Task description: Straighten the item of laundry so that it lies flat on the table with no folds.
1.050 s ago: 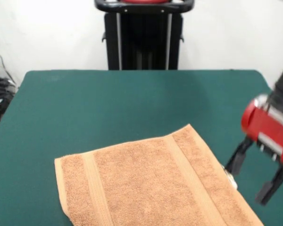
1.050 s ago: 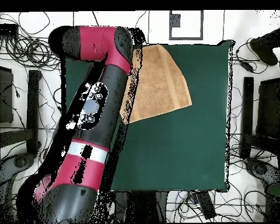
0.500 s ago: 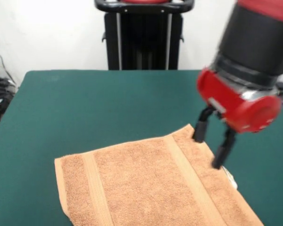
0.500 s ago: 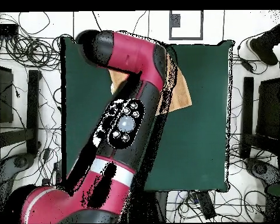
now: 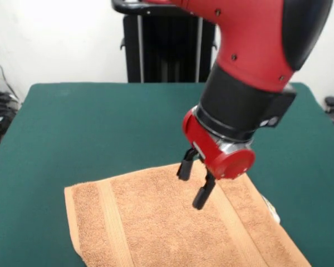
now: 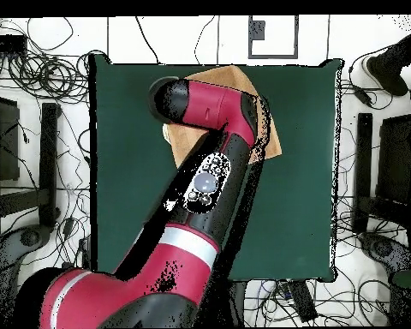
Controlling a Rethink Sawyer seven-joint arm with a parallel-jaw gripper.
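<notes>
A: Pincer (image 5: 192, 184) status?
B: Fingers (image 5: 201, 196) spread apart, nothing gripped. Hangs w/ tips pointing down over the towel (image 5: 156, 222); the tips don't touch the cloth.

A: Towel posn rel. to pincer?
B: Directly under it & spreading away on all sides in front view. One woven band (image 5: 114, 222) lies well off to pic-left of the pincer; a second band runs just to pic-right of the tips, then on toward the pic's lower right. Small white tag (image 5: 271, 212) at the towel's edge, off to pic-right of the pincer & nearer the camera.

A: Lie of the cloth?
B: Looks mostly flat on the counter (image 5: 100, 128). Sits skewed to the counter edges. Its near part is cut off by the pic's bottom edge, so no verdict on folds there.

A: Overhead view?
B: Arm (image 6: 205, 184) covers most of the towel (image 6: 269, 141). Only strips show: one past the arm's end near the counter's (image 6: 303, 197) top edge, one to pic-right of the arm, one to pic-left below its end. Pincer itself hidden there.

A: Surroundings?
B: Green counter bare around the pincer beyond the towel. Cables (image 6: 38, 64) on the floor round the counter.
</notes>
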